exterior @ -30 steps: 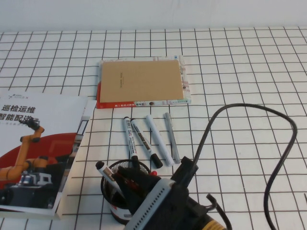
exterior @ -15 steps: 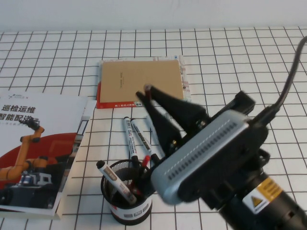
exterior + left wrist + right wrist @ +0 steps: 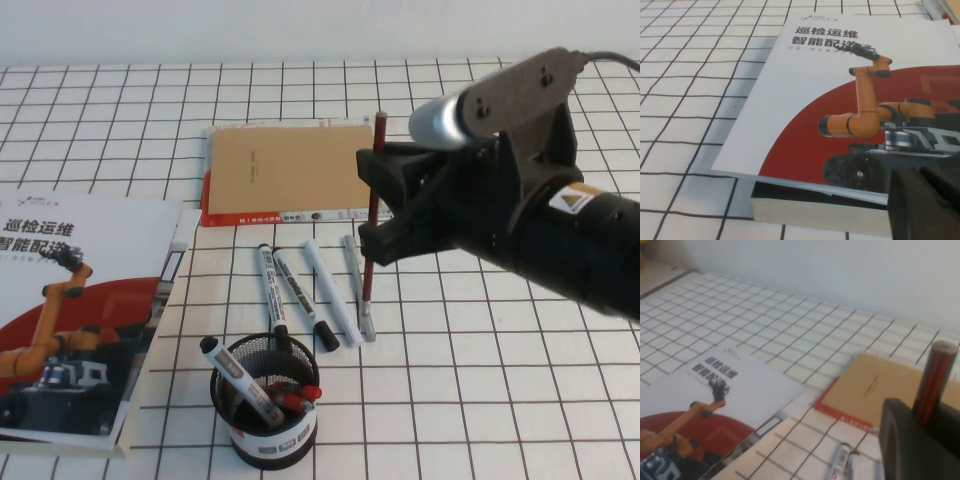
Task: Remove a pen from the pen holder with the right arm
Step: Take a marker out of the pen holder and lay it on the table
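A white tabletop ruled with a black grid is seen, with a thick white-and-red paperback printed with an orange robot arm laid at its left. A flat brown-covered book is set farther back. Just nearer than it are laid a black-capped labelled marker, a second labelled marker, a plain white marker and a grey marker.

Pen holder sits at the counter's near edge, a few markers leaning inside it. Just behind it, a row of four markers lies flat on the counter. Behind those lies the notebook. Over on the left lies the manual, and the left end effector is low by its edge. The right end effector hangs above the row's right end, right of the notebook, gripping a pen upright, clear of the holder.
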